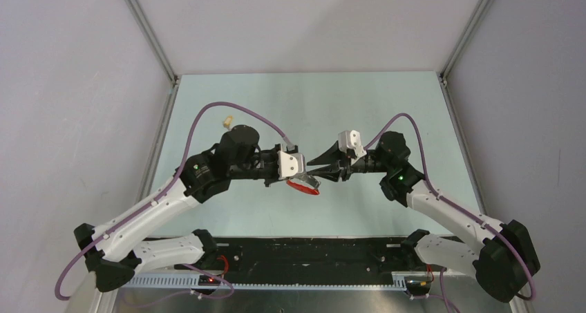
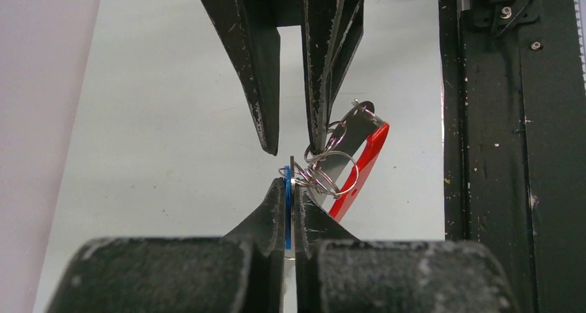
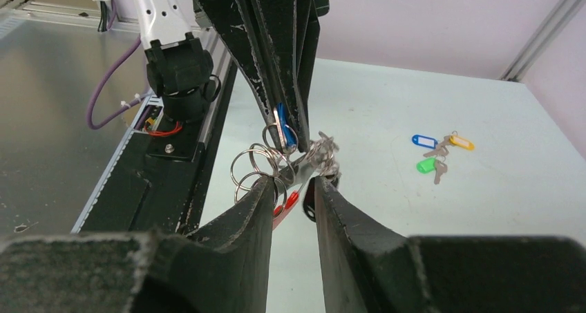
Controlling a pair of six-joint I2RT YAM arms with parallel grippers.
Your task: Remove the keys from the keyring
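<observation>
Both arms meet over the middle of the pale green table (image 1: 311, 106), tip to tip. The left claw (image 2: 290, 192) is pressed together on a flat blue plastic tag (image 2: 287, 209), which stands edge-on between its two black fingers. From that tag the rest of the bunch hangs off to one side of the claw's tips. There is a tangle of thin silvery metal loops, the keyring (image 2: 336, 175), and just beyond it a curved bright red strap (image 2: 363, 164).

The right claw (image 3: 294, 183) comes in from the opposite side, its tips nearly against the left claw's tips. Its jaws are a narrow gap apart, and in the left wrist view bare table shows through that gap. One of its fingers (image 2: 319, 130) touches the loops. I cannot see it pinching anything.

Seen from the right claw, the several small silvery metal keys (image 3: 322, 150) bunch just past its fingertips, between them and the left claw. A black plastic tag (image 3: 309, 204) dangles below in the gap. The whole bunch is held up off the table.

Well away from both claws, a second small cluster of keys with blue, yellow and green tags (image 3: 437, 154) lies flat on the table.
</observation>
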